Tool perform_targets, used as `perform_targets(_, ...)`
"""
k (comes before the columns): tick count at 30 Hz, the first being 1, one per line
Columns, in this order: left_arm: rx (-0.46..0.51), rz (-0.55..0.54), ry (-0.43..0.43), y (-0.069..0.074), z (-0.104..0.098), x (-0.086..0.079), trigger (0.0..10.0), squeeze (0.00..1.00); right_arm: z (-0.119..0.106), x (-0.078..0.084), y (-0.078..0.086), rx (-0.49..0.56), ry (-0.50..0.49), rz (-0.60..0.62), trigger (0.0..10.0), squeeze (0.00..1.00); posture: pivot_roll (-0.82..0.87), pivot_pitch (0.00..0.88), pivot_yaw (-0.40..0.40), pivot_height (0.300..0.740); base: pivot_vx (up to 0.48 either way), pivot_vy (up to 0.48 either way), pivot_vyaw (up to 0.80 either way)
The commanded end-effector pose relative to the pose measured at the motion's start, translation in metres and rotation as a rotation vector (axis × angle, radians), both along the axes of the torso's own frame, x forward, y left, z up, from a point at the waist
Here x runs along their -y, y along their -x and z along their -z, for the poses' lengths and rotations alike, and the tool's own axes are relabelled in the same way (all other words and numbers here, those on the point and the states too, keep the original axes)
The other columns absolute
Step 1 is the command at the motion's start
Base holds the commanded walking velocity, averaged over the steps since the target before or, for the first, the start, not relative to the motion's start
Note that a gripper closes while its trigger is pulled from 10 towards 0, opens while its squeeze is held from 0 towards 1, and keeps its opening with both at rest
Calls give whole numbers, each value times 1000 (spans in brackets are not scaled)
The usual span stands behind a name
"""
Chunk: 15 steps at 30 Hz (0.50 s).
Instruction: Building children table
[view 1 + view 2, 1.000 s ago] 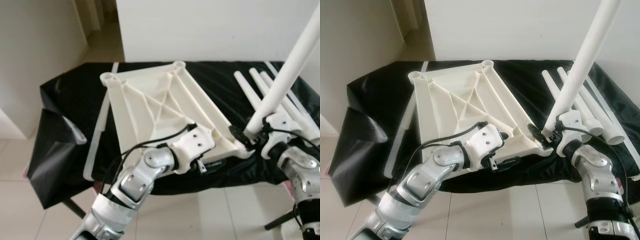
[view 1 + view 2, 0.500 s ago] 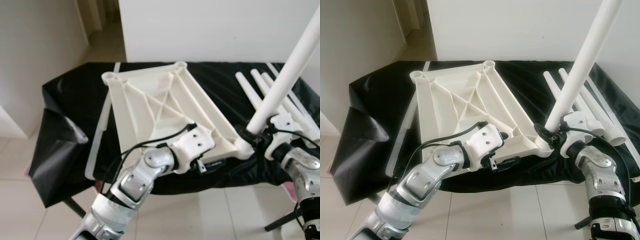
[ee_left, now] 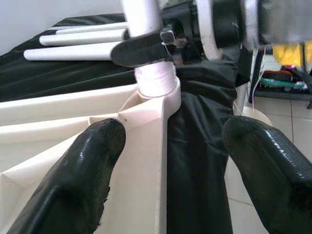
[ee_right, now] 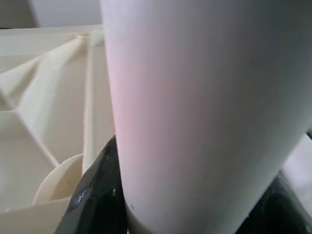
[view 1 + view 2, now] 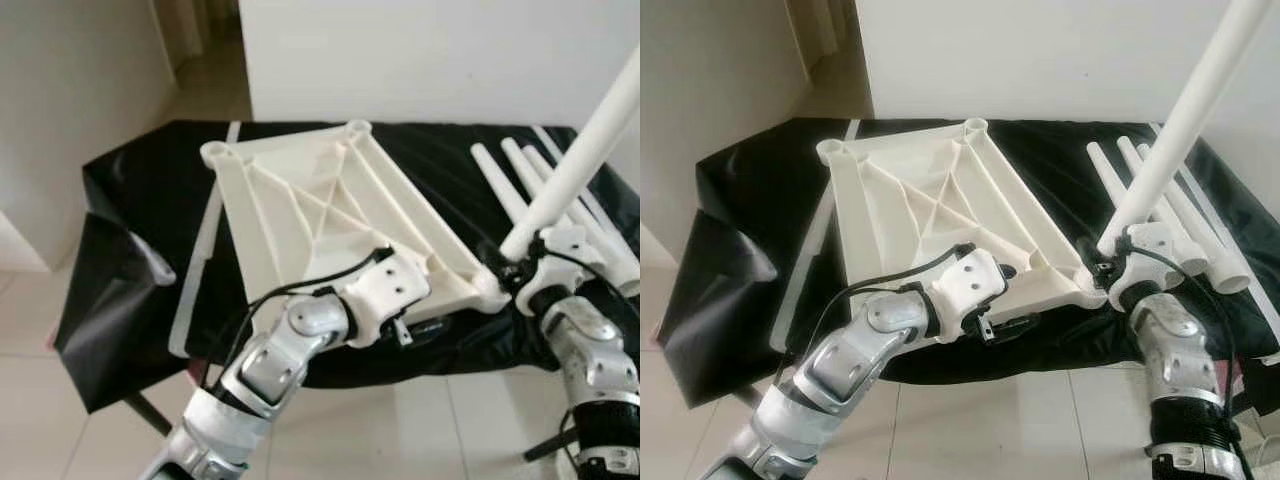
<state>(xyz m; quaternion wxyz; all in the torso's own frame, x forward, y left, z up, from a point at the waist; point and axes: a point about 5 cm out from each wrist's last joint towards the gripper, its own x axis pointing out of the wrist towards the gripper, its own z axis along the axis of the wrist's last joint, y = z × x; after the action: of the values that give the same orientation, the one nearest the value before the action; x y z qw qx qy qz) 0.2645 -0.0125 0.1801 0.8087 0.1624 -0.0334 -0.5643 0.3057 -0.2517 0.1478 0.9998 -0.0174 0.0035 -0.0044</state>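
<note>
While the upturned cream table panel (image 5: 330,225) lies underside-up on the black-covered tabletop (image 5: 140,170), the right end effector (image 5: 1108,268) is clamped on a white table leg (image 5: 1185,130) whose foot sits in the panel's near right corner socket (image 3: 155,92). The leg's top runs out of frame. The left end effector (image 3: 168,161) straddles the near edge, fingers apart, gripping nothing. Spare legs (image 5: 520,180) lie just beside.

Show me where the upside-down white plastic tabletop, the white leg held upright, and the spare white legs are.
upside-down white plastic tabletop (image 5: 320,215), left eye view, ribbed underside.
white plastic leg held upright (image 5: 1185,130), right eye view, mid-shaft.
spare white plastic legs (image 5: 505,185), left eye view, one lying leg's shaft.
</note>
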Motion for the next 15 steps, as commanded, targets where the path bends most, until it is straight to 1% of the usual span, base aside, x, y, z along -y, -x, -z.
perform_targets(1, 10, -57, 8, -5, 1, -2, 10000, 0, 17, 0, 7, -86, -27, 91, 10000, 0, -116, 46, -37, 740, 0, 0, 0)
perform_targets(2, 9, -65, 10, -6, 1, -3, 10000, 0, 18, -4, 8, -87, -26, 130, 10000, 0, -113, 45, -42, 740, 0, 0, 0)
perform_targets(3, 9, -65, 10, -6, 1, -3, 10000, 0, 18, -4, 8, -87, -26, 130, 10000, 0, -113, 45, -42, 740, 0, 0, 0)
perform_targets(4, 8, -70, 12, -7, 1, -4, 10000, 0, 19, -6, 10, -88, -25, 155, 10000, 0, -113, 45, -42, 740, 0, 0, 0)
perform_targets(5, 8, -76, 14, -8, 1, -4, 10000, 0, 21, -11, 12, -89, -29, 207, 10000, 0, -112, 46, -46, 740, 0, 0, 0)
perform_targets(6, 6, -85, 17, -9, 1, -5, 10000, 0, 25, -17, 16, -101, -39, 290, 10000, 0, -110, 46, -52, 740, 0, 0, 0)
perform_targets(8, 6, -97, 21, -9, 1, -7, 10000, 0, 30, -26, 24, -123, -51, 414, 10000, 0, -106, 44, -55, 740, 0, 0, 0)
perform_targets(9, 6, -97, 21, -9, 1, -7, 10000, 0, 30, -26, 24, -123, -51, 414, 10000, 0, -106, 44, -55, 740, 0, 0, 0)
perform_targets(11, 8, -124, 32, -13, -1, -9, 10000, 0, 35, -44, 30, -127, -108, 549, 10000, 0, -98, 41, -58, 740, 0, 0, 0)
perform_targets(12, 8, -124, 32, -13, -1, -9, 10000, 0, 35, -44, 30, -127, -108, 549, 10000, 0, -98, 41, -58, 740, 0, 0, 0)
perform_targets(13, 10, -133, 40, -14, -3, -10, 10000, 0, 36, -50, 31, -124, -137, 566, 10000, 0, -88, 36, -58, 740, 0, 0, 0)
perform_targets(14, 23, -149, 52, -16, -6, -11, 10000, 0, 36, -61, 31, -135, -172, 547, 10000, 0, -78, 34, -54, 740, 0, 0, 0)
perform_targets(15, 23, -149, 52, -16, -6, -11, 10000, 0, 36, -61, 31, -135, -172, 547, 10000, 0, -78, 34, -54, 740, 0, 0, 0)
